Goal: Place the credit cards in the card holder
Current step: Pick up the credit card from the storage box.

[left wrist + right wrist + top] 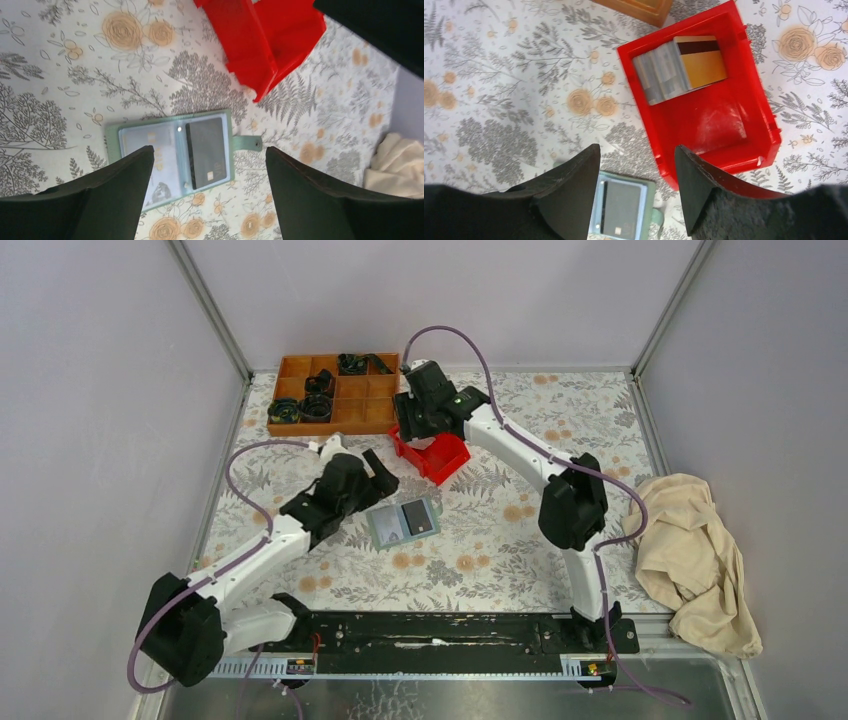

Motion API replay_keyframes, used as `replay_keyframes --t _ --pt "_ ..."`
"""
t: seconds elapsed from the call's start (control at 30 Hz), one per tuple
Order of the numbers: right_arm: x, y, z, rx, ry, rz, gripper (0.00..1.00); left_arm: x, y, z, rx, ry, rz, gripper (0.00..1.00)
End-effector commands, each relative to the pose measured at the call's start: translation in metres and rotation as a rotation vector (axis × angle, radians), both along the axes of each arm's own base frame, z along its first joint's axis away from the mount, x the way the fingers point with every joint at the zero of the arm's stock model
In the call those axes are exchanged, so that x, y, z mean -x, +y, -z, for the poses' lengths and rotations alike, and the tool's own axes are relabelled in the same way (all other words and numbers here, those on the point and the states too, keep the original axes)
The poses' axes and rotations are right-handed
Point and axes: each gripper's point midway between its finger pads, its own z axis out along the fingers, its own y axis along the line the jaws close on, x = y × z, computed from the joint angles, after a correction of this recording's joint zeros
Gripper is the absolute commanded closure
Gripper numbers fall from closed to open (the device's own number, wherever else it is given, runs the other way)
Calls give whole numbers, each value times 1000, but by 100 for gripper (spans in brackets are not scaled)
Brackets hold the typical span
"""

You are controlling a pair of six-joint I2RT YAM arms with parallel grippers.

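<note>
Spreading under everything, the floral worktop [500, 575] carries the whole job; a crumpled cream cloth [690, 550] lies at its right edge, well apart from the work, and a wooden tray [350, 428] of dark parts sits at the far side, neither seemingly part of this task; the red bin [719, 125] stands near the middle, just beside the tray, serving as the supply of cards; the card holder [170, 150] lies open and flat on the worktop nearer the arms, pockets up, which leaves both pockets reachable from above; the left claw [208, 150] hangs over the holder, fingers spread wide with nothing between them; the right claw [636, 150] hovers by the bin, likewise spread and empty, placed, I judge, to reach in for a card; a dark grey card [206, 150] sits in the holder's right pocket; the left pocket shows something pale, perhaps a whitish card, though I cannot tell for sure; at one end of the bin a yellow-tan card [701, 60] lies stripe up, overlapping a grey-white stack [656, 80]; by my reading the task is partway done, with at least the yellow-tan card left to move.
</note>
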Motion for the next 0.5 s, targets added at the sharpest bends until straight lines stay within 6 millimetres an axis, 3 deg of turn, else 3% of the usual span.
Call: replay_keyframes --t 0.0,0.13,0.27,0.47 --pt "-30 -11 2 0 -15 17 37 -6 0 -15 160 -6 33 4" --pt "-51 -12 6 -1 -42 -12 37 -17 4 -12 298 10 19 0" --pt "-72 -14 11 -13 -47 -25 36 -31 7 -12 294 18 1 0" --pt "-83 -4 28 -74 6 -73 36 -49 8 -5 288 43 -43 0"
